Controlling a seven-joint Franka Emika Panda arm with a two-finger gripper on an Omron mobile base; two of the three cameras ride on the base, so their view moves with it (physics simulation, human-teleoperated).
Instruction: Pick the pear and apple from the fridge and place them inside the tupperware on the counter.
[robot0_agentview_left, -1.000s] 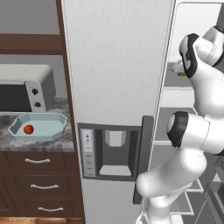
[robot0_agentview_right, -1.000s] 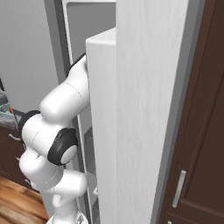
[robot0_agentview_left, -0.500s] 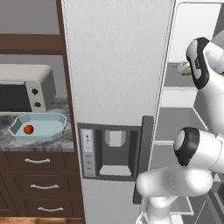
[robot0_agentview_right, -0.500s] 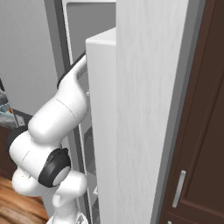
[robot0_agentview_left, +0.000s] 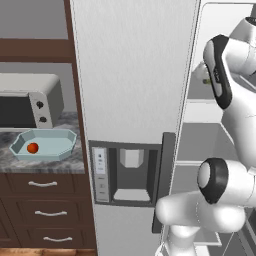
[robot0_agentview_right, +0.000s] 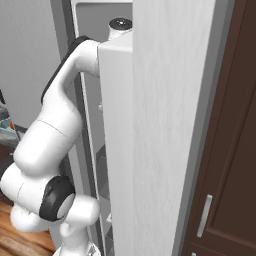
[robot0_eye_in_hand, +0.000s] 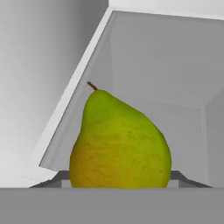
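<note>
- Inside the fridge (robot0_agentview_left: 135, 75), the pear (robot0_eye_in_hand: 119, 142) is sitting close before the hand; whether the hand is pinching it, I cannot tell.
- On the table (robot0_agentview_left: 45, 162), the apple (robot0_agentview_left: 33, 148) is lying in the tupperware (robot0_agentview_left: 62, 145).

yellow-green pear (robot0_eye_in_hand: 120, 142), red-orange apple (robot0_agentview_left: 33, 148), seemingly pale-blue tupperware (robot0_agentview_left: 62, 151)

Fridge (robot0_agentview_left: 132, 75) door swung open, arm reaches in through the gap at right. Hand view: pear (robot0_eye_in_hand: 119, 142) sits dead ahead and close, blocking the lower middle; open room above and right of it back to the rear wall. Tupperware (robot0_agentview_left: 60, 145) on the table (robot0_agentview_left: 45, 162) holds apple (robot0_agentview_left: 33, 148); its right part is free. Microwave (robot0_agentview_left: 27, 100) stands right behind it.
</note>
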